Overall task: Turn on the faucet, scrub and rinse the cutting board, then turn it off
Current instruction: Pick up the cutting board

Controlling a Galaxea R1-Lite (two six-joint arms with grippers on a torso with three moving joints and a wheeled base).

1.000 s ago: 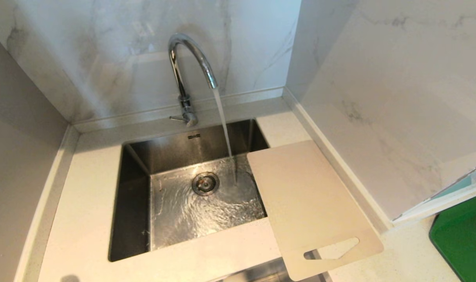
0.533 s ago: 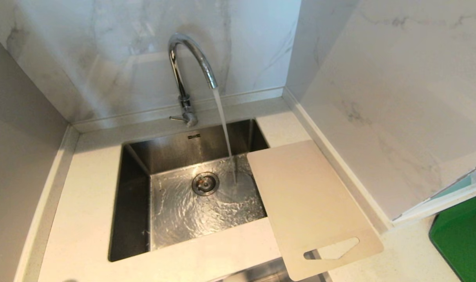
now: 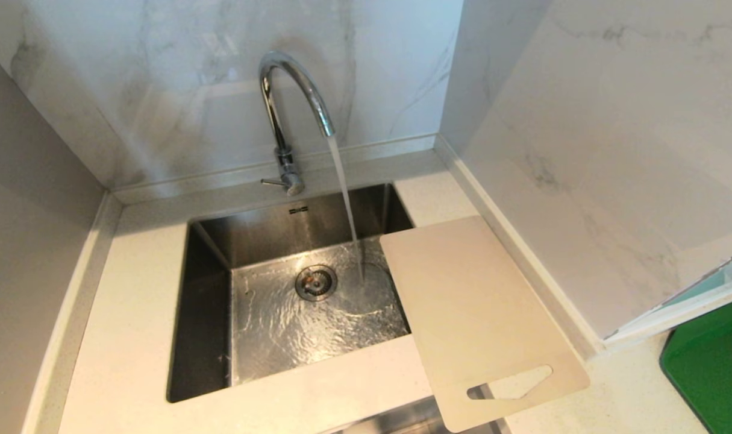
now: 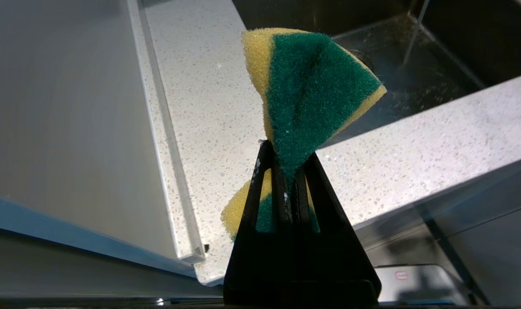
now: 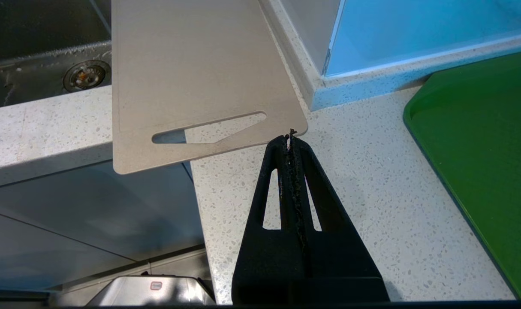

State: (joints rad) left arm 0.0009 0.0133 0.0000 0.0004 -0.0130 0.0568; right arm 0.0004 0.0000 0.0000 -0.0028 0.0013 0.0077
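- Head view: the faucet [image 3: 293, 114] stands behind the sink [image 3: 209, 301], and water [image 3: 344, 193] runs from it into the basin. The cutting board [image 3: 480, 319] lies on the counter [image 3: 131, 301], right of the sink, one corner over the basin.
- Left wrist view: the left gripper [image 4: 288, 171] is closed tight on a yellow-green sponge [image 4: 311, 94].
- Right wrist view: the right gripper [image 5: 291, 141] is closed and empty, near the board's handle end; a green mat [image 5: 483, 159] lies beside.

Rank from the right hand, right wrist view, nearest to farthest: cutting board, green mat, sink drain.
From the shut right hand:
1. cutting board: its handle-end corner lies just past the fingertips, over the counter.
2. green mat: off to one side on the counter.
3. sink drain: farthest, down in the basin beyond the board.
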